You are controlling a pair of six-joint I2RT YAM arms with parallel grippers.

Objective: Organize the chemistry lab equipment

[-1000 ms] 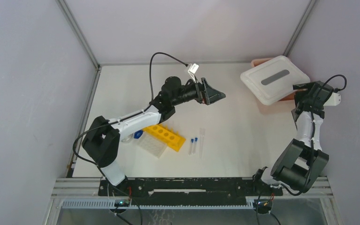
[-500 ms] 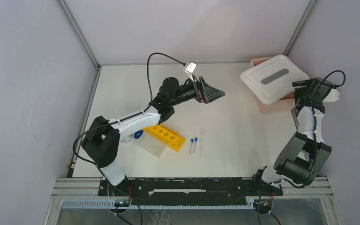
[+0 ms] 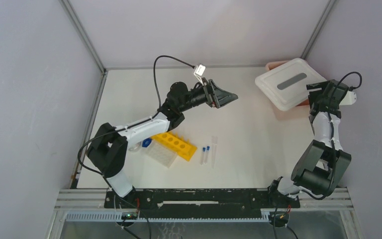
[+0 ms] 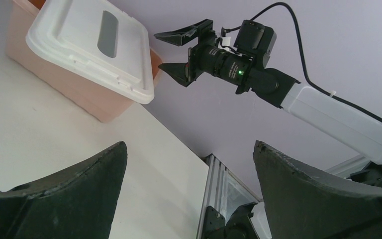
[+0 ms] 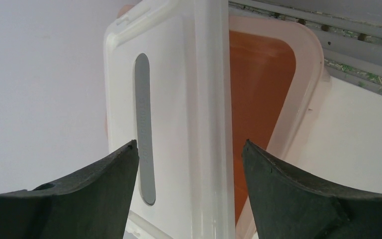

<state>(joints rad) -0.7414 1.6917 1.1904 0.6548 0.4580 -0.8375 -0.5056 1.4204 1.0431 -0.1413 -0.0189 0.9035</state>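
Right gripper now nearer the white lid, jaws wide apart

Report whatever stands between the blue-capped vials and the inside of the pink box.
The white lid lies askew on the pink box, covering most of its opening. Otherwise only clear, thin plastic pieces lie between box and blue-capped vials.

In the top view, a small blue-topped piece at the left end of the yellow tube rack is partly overlapped by the left arm and is too small to be identified. The contents of the blue-capped vials likewise cannot be made out. The pink box is hidden almost wholly under its white lid. In the left wrist view its far corner is cut off at the top edge, and in the right wrist view the lid's near end is masked by the right pincer.
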